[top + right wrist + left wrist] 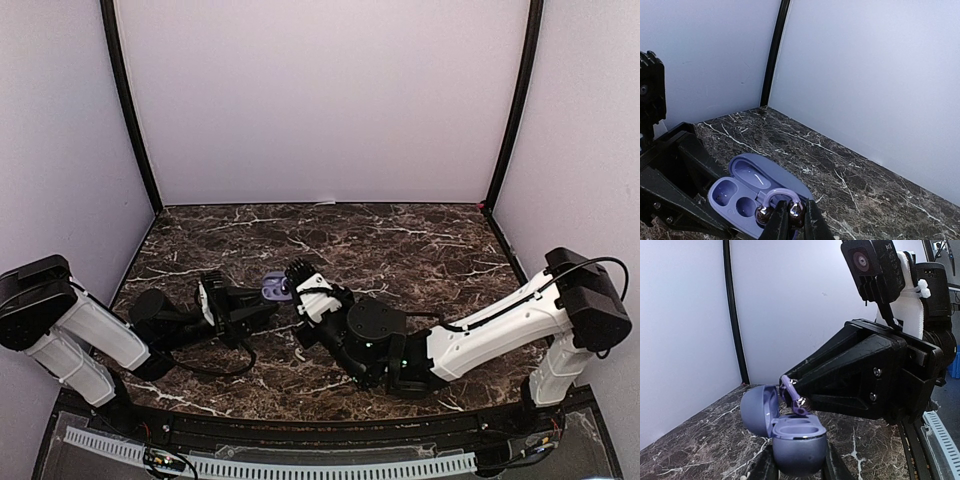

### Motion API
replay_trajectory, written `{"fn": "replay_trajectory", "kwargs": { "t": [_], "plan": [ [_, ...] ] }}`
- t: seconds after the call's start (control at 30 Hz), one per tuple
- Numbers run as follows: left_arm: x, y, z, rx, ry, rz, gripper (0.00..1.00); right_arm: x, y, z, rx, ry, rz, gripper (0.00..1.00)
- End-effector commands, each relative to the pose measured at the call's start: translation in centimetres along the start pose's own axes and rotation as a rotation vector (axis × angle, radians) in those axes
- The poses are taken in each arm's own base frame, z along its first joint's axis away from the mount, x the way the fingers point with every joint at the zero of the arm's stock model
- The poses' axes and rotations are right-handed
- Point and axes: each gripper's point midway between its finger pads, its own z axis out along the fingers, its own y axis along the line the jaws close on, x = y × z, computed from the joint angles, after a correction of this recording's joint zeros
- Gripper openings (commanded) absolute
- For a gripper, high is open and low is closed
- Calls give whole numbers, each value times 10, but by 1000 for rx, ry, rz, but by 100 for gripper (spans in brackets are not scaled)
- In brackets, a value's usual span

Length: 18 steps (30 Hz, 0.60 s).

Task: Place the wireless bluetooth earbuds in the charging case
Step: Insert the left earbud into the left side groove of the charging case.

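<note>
**Desk:** Item one, the earbud. Where is it?

**Me:** Earbud: one, clip type, a lilac arch with two shiny ends. I have it pinched in the right gripper, fingers closed on it. It hangs just over the right edge of the case and is not in a well yet.

**Desk:** Item two?

**Me:** Case: lilac, oval. The lid is swung open and both wells look empty. My left gripper is clamped on its lower half and holds it up off the table, left of centre between the two arms.

**Desk:** Any other buds on the list?

**Me:** None that I can see in any view.

**Desk:** Step in hand?

**Me:** By my reading it is the seating step, with the bud lined up at the mouth of the case and the first insertion not made.

**Desk:** Next move?

**Me:** I would turn the bud so its ends face a well and lower it a short way. I would let go only once it sits, with the left grip firm so the case does not tip.
</note>
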Motion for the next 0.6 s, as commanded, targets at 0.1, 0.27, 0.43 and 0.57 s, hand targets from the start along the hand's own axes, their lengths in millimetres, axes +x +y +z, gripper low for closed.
{"fn": "replay_trajectory", "kwargs": {
  "t": [0.1,0.27,0.43,0.57],
  "plan": [
    [-25,-3,-1,10,-93,48,1,-8,0,4,52,-10,-17,12],
    [-27,-1,-3,-6,-97,43,1,-6,3,2,49,-7,-37,21],
    [-28,1,-5,-17,-104,36,1,-4,6,0,40,-3,-57,27],
    [-29,1,-6,-21,-109,33,1,-2,5,0,43,1,-65,27]
  ]
}}
